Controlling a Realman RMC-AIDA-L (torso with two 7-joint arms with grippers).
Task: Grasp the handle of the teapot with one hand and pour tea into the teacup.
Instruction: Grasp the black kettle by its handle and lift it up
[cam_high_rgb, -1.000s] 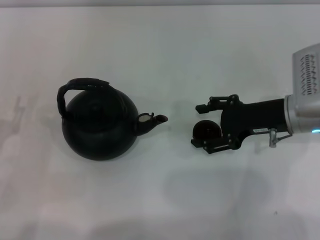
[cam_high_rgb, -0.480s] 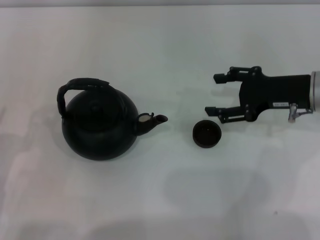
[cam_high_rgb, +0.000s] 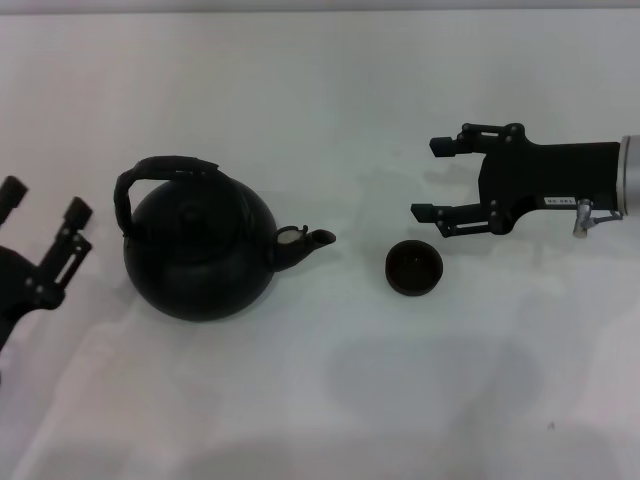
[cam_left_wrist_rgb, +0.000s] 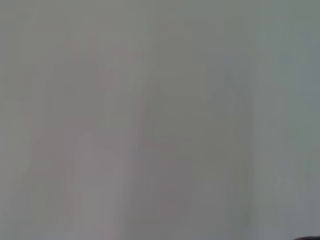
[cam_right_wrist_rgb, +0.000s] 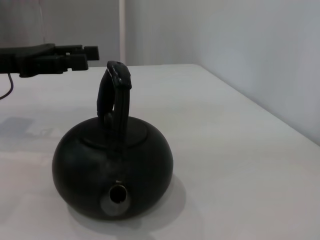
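On the white table, a round matte-black teapot — arched handle upright — both grippers spread wide, empty.

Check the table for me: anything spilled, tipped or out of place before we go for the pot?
Nothing stands out. The teapot sits upright, handle raised, spout toward the upright teacup, with a gap between them. No spill shows on the table. Left gripper and right gripper are both open and empty.
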